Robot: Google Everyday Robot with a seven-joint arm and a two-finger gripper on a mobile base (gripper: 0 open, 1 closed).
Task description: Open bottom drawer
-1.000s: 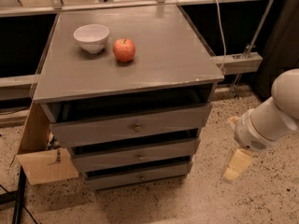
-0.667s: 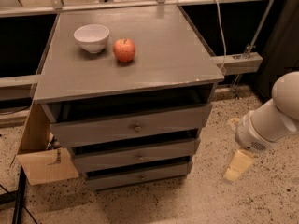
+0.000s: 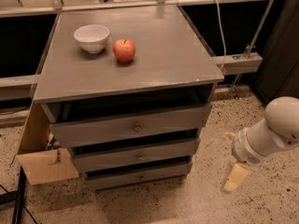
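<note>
The bottom drawer (image 3: 139, 176) is the slimmest grey front of the cabinet's three, low near the floor, with a small round knob (image 3: 141, 177) at its centre. It stands slightly out, with a dark gap above it. The middle drawer (image 3: 138, 156) and the top drawer (image 3: 133, 127) also stand a little out. My gripper (image 3: 235, 174) hangs on the white arm (image 3: 273, 132) to the right of the cabinet, at about the bottom drawer's height. It is well clear of the drawer and touches nothing.
A white bowl (image 3: 92, 37) and a red apple (image 3: 124, 50) sit on the cabinet top (image 3: 159, 64). A cardboard box (image 3: 44, 164) leans at the cabinet's left. A rail with a cable (image 3: 233, 62) runs behind on the right. The floor is speckled (image 3: 196, 199).
My gripper and arm have dropped a little lower to the right of the cabinet. The drawers, bowl and apple have not moved.
</note>
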